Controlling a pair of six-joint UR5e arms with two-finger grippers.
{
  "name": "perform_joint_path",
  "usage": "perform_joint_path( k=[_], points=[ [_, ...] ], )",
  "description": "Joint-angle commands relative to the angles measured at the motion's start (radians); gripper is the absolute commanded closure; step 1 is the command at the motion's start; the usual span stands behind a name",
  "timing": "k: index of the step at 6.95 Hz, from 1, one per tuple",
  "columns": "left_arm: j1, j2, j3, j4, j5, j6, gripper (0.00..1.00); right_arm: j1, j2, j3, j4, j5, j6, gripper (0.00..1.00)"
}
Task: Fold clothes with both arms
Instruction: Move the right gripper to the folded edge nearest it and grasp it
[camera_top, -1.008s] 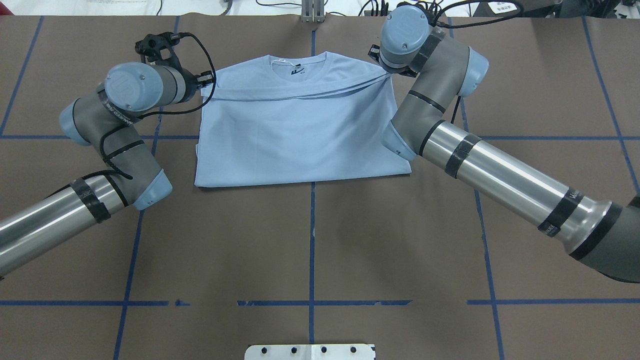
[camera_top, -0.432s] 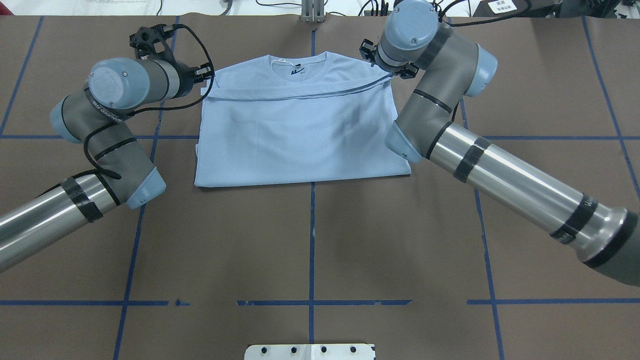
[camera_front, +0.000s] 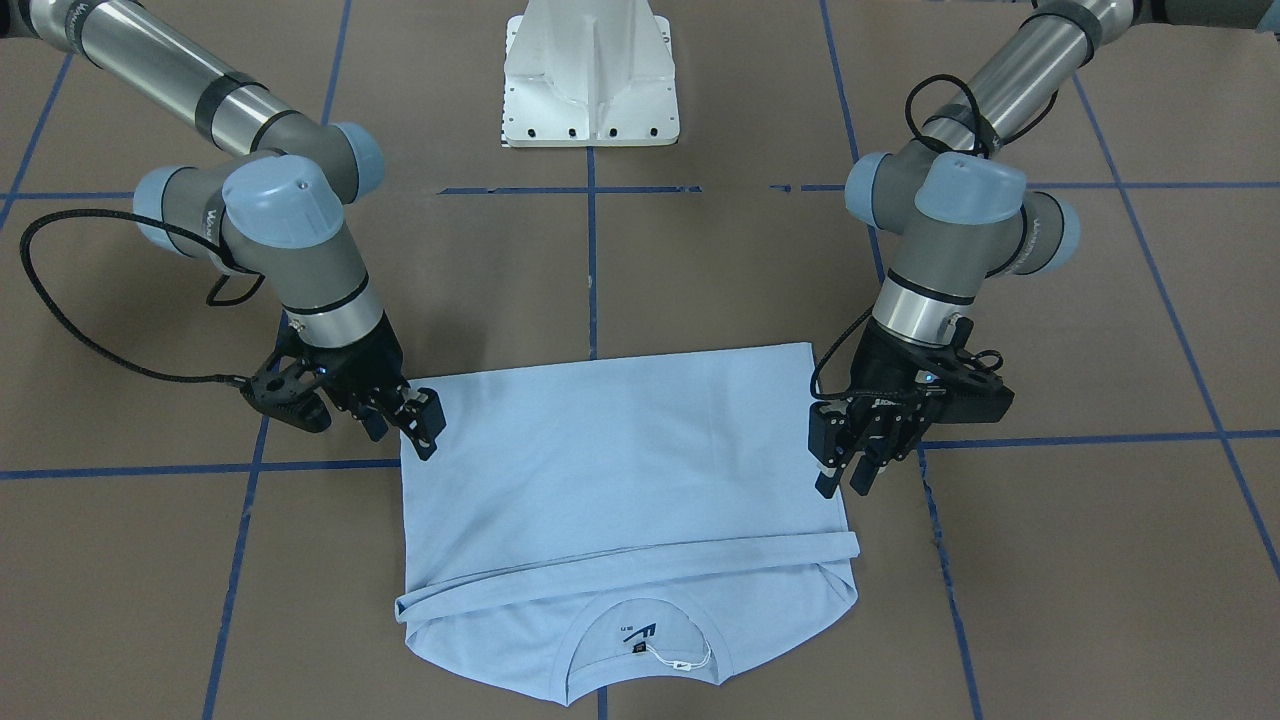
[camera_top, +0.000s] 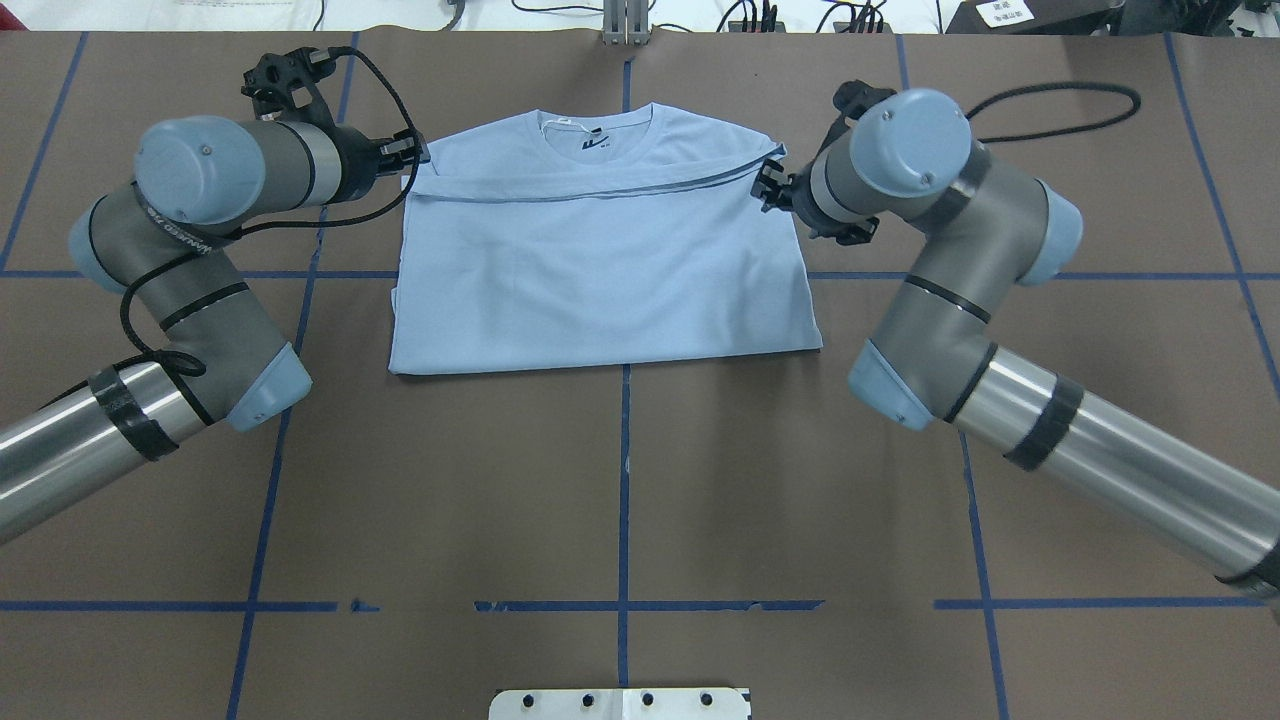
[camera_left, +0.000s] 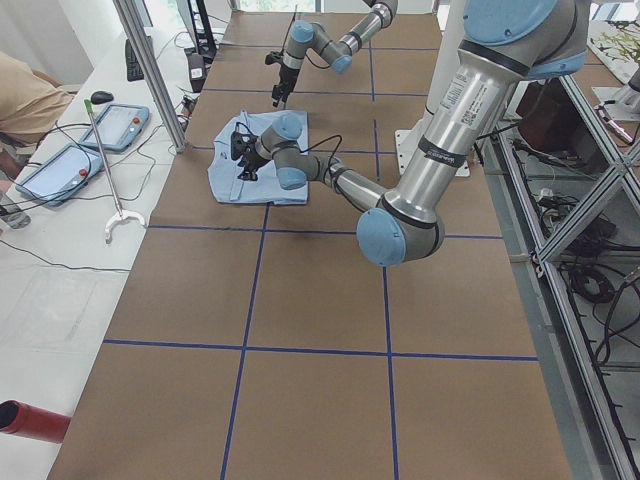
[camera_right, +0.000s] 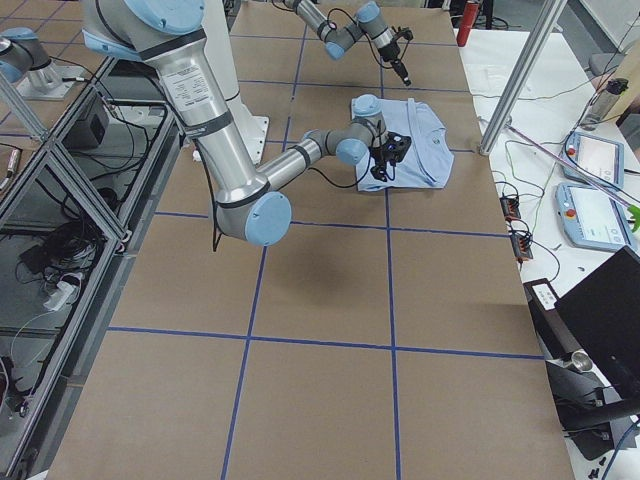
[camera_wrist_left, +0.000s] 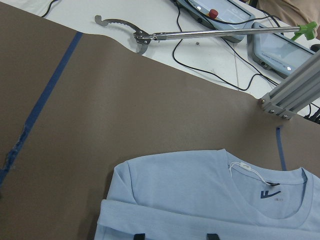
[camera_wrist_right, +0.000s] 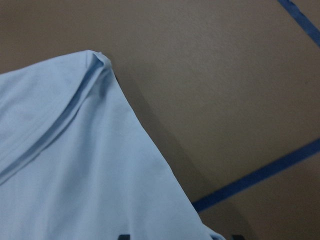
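Brown table (camera_top: 620, 480): T-shirt (camera_top: 600, 270) folded flat beyond centre, long axis running left-right. Folded edge away from robot. Left gripper (camera_front: 843, 485) at shirt's left edge, right gripper (camera_front: 403, 437) at right edge; both unclenched, holding nothing. Collar (camera_top: 598, 128) points away from robot.

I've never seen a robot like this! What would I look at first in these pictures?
Your eye likely lands on the light blue T-shirt, lying folded in the middle of the brown table with its collar pointing away from the robot. Then come the silver left arm and right arm on either side, with the left gripper and right gripper both open by the shirt's side edges.
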Motion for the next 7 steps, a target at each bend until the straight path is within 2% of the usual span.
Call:
perform_joint_path(
  k=[1, 2, 3, 4, 5, 6, 7],
  points=[
    [-0.008, 0.010, -0.016, 0.000, 0.003, -0.005, 0.50, -0.059, -0.068, 0.058, 0.001, -0.003, 0.075, 0.23],
    [-0.006, 0.009, -0.018, 0.000, 0.005, -0.005, 0.50, -0.089, -0.072, 0.047, -0.001, -0.047, 0.077, 0.24],
    [-0.006, 0.010, -0.018, 0.000, 0.005, -0.005, 0.50, -0.089, -0.076, 0.049, -0.001, -0.054, 0.075, 0.26],
    [-0.005, 0.010, -0.018, 0.000, 0.005, -0.005, 0.50, -0.092, -0.088, 0.049, -0.001, -0.054, 0.075, 0.33],
    [-0.006, 0.012, -0.018, 0.000, 0.006, -0.006, 0.50, -0.092, -0.088, 0.055, -0.002, -0.054, 0.081, 0.70],
    [-0.006, 0.012, -0.018, 0.000, 0.006, -0.006, 0.50, -0.092, -0.091, 0.053, -0.002, -0.054, 0.083, 1.00],
    [-0.006, 0.012, -0.018, 0.000, 0.006, -0.006, 0.50, -0.092, -0.090, 0.058, -0.002, -0.054, 0.083, 1.00]
  ],
)
